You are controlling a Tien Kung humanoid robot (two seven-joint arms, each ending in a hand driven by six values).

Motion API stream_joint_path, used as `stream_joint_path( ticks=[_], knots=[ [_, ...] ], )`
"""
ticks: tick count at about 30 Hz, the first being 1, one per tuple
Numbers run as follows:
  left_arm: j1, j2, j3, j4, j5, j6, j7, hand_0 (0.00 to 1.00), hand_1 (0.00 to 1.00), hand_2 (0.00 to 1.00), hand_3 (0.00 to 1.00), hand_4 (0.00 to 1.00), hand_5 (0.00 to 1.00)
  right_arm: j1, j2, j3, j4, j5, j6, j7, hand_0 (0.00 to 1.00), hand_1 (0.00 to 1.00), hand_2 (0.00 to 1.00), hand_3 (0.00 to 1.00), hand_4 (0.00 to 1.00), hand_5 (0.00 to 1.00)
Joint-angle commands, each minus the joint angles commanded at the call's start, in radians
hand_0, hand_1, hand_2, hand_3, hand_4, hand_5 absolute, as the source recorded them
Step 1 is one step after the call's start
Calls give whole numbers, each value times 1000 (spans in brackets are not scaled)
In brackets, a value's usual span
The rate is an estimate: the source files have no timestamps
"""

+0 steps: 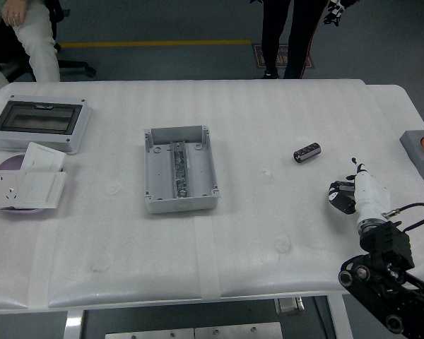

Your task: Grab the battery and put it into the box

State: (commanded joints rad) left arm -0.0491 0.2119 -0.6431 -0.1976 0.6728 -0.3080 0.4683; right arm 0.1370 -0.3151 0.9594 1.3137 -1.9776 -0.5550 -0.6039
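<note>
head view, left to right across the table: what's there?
Lidded enclosure → open grey box → battery → right hand → grey block at the right edge.

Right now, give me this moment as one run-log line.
phase: approach | right hand: open, near battery, not touching | battery: lying on table | box: open, left of battery

— What sort of place is this?
— A lab or workshop: a white padded table point(198, 247) carries electrical enclosures point(179, 168), a wall socket plate point(14, 189), and yellow floor tape point(155, 43) runs behind.
— Anyone around?
— Two people point(290, 35) beyond the table.
</note>
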Motion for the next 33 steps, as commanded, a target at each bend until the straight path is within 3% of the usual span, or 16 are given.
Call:
stream_joint_path(
  ticks=[9, 14, 20, 26, 33],
  knots=[
    [0, -2, -1, 0, 3, -1, 1, 411, 605, 476, 422, 81, 2, 9, -8, -13, 22, 8, -2, 18, 692, 591, 614, 871, 474, 122],
    [1, -5, -5, -1, 7, -2, 4, 409, 606, 476, 422, 85, 2, 56, -34, -65, 96, 25, 4, 34, 693, 589, 611, 868, 467, 135],
    [3, -5, -23, -2, 23, -4, 14, 410, 606, 476, 423, 88, 2, 167, -48, -179, 204, 81, 13, 57, 696, 588, 616, 866, 467, 142],
    [3, -4, -33, -2, 29, -8, 20, 409, 607, 476, 422, 94, 2, 287, -8, -306, 245, 156, 21, 112, 705, 597, 621, 869, 473, 158],
    [6, -2, -56, -3, 46, -17, 39, 409, 607, 475, 421, 93, 2, 404, 65, -443, 170, 194, 49, 190, 712, 599, 627, 876, 490, 173]
  ],
)
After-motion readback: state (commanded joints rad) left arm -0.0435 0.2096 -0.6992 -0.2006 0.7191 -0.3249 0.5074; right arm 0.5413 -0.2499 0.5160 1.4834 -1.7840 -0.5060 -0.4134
